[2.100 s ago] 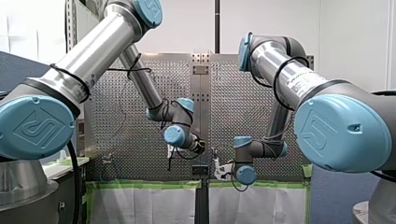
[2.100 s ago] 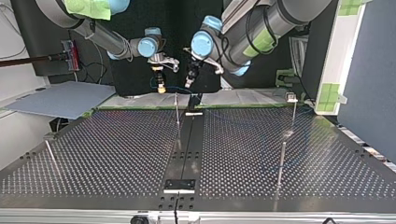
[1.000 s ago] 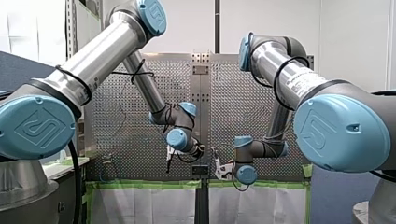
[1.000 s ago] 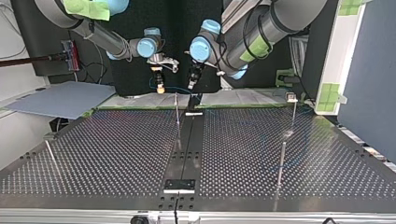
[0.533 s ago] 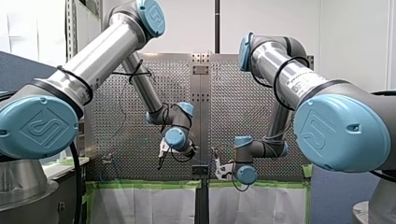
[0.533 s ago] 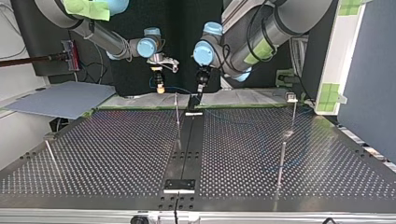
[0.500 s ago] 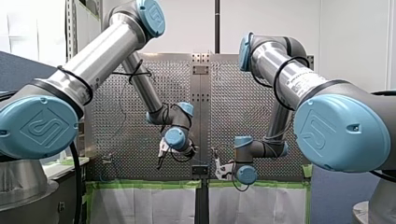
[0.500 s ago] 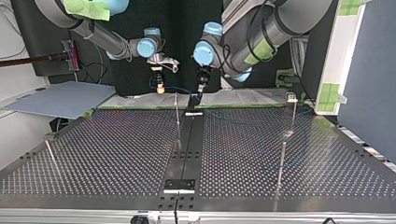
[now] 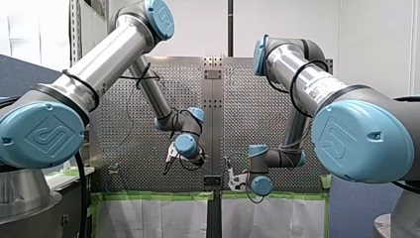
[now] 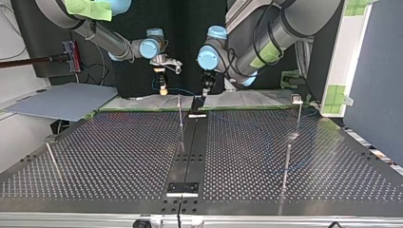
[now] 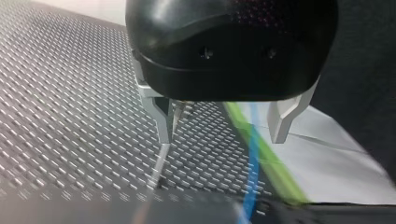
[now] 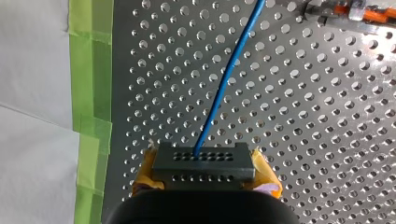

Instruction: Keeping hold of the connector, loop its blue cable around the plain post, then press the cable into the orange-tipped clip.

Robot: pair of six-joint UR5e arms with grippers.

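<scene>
Two arms reach down to the green-taped edge of the perforated bench (image 9: 138, 129) in the front view. My left gripper (image 9: 168, 162) hangs tilted above it and my right gripper (image 9: 231, 179) sits low near the centre seam. I cannot tell either grasp from here.

From across the bench, the right gripper hangs just behind the orange-tipped clip's post, with the left gripper near it on the view's right. A faint line of blue cable (image 10: 177, 89) runs between them.

At the left wrist, the metal fingers (image 11: 163, 119) stand wide apart with nothing in them. The cable passes below the gap, beside the green tape (image 11: 273, 175). What I take for the same post stands under one finger.

At the right wrist, yellow pads (image 12: 145, 173) are clamped on the dark connector (image 12: 203, 163), and the cable leads straight ahead over the holes. The orange-tipped clip (image 12: 359, 13) lies ahead and to one side. It is apart from the cable, with no cable in it, and I see no container.

To me the loop looks barely begun. The next move calls for the right arm to carry the connector round the plain post without letting go, while the left perhaps guides the slack.
</scene>
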